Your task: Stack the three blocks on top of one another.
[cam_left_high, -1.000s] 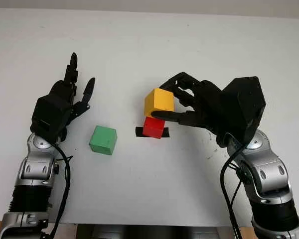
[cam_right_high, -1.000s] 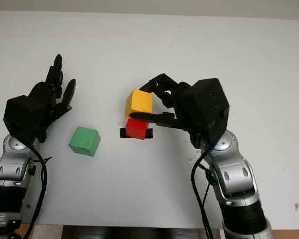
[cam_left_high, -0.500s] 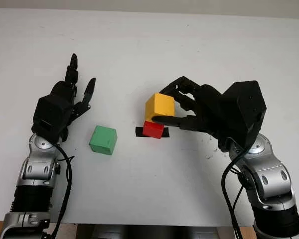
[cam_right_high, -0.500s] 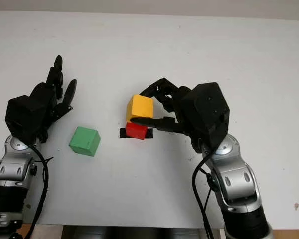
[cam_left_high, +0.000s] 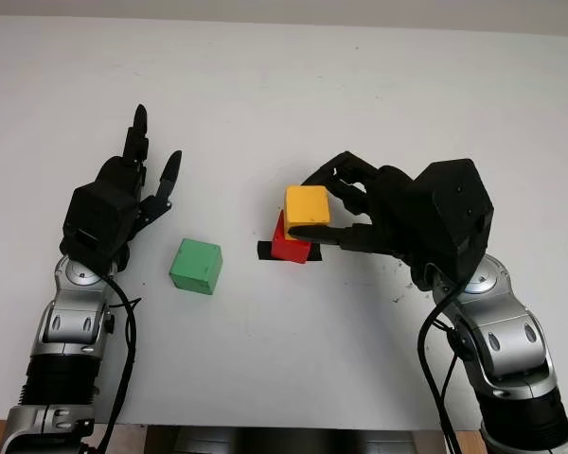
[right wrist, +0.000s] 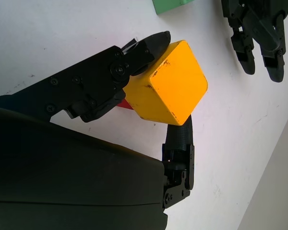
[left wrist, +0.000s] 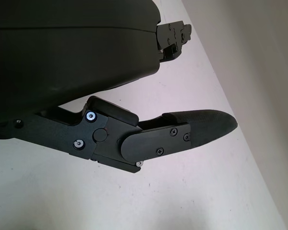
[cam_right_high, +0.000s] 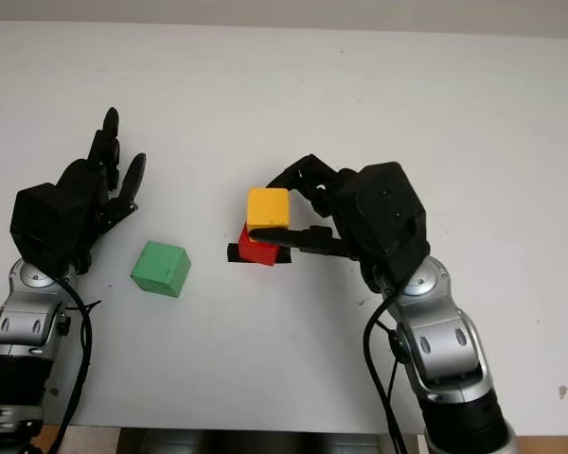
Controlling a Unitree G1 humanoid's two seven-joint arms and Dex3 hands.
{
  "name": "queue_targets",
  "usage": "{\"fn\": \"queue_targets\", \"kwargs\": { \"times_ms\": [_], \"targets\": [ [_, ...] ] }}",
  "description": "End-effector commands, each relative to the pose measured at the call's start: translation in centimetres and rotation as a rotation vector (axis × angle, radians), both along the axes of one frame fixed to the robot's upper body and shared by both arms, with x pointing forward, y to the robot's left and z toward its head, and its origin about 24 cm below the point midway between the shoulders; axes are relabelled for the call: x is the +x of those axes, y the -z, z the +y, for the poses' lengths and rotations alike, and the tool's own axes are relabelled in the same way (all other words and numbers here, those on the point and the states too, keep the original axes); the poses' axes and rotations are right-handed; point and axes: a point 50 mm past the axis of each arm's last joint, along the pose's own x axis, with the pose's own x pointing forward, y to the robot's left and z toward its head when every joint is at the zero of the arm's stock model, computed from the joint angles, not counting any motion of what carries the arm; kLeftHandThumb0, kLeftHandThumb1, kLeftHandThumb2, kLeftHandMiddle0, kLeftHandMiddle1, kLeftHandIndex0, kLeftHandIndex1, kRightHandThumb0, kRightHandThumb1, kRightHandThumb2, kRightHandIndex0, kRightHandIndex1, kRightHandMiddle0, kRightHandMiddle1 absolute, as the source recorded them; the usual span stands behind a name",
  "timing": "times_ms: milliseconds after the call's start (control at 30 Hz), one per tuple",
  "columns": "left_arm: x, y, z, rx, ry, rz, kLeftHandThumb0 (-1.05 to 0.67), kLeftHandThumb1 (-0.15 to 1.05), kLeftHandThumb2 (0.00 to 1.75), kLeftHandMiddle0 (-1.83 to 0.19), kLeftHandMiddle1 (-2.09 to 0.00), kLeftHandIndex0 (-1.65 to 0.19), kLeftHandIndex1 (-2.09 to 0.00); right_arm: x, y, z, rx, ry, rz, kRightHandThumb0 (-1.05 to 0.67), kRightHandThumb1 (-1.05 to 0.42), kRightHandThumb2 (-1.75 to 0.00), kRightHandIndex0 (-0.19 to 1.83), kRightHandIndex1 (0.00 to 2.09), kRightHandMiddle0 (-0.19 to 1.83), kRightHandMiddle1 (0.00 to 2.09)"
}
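Left eye view: right hand (cam_left_high: 336,203) grips yellow block (cam_left_high: 307,205), fingers clamped on its sides, block sitting atop red block (cam_left_high: 289,244). Red block rests on a black marker (cam_left_high: 265,251) mid-table. Green block (cam_left_high: 196,266) lies apart, to the left. Left hand (cam_left_high: 123,194) open, above white table (cam_left_high: 284,85), near green block.

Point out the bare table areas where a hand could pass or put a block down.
Free: the table beyond both hands, and the near strip in front of the green block. Crowded: the middle, where the right hand grips the yellow block over the red block. The left hand is open beside the green block.
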Motion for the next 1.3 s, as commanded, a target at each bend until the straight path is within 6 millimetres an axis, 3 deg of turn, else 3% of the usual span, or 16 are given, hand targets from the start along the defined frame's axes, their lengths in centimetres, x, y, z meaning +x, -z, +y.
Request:
{"fn": "queue_targets", "kwargs": {
  "times_ms": [0, 1267],
  "targets": [
    [-0.32, 0.2, -0.03, -0.004, 0.001, -0.005, -0.77, 1.05, 0.61, 0.19, 0.0, 0.19, -0.01, 0.06, 0.11, -0.08, -0.012, 0.003, 0.002, -0.38, -1.0, -0.05, 0.19, 0.06, 0.16, 1.83],
    [-0.7, 0.36, -0.11, -0.011, 0.001, 0.01, -0.76, 1.05, 0.58, 0.19, 0.0, 0.19, -0.02, 0.37, 0.27, 0.26, 0.01, -0.029, -0.018, -0.38, -0.99, -0.05, 0.2, 0.06, 0.2, 1.63]
  ]
}}
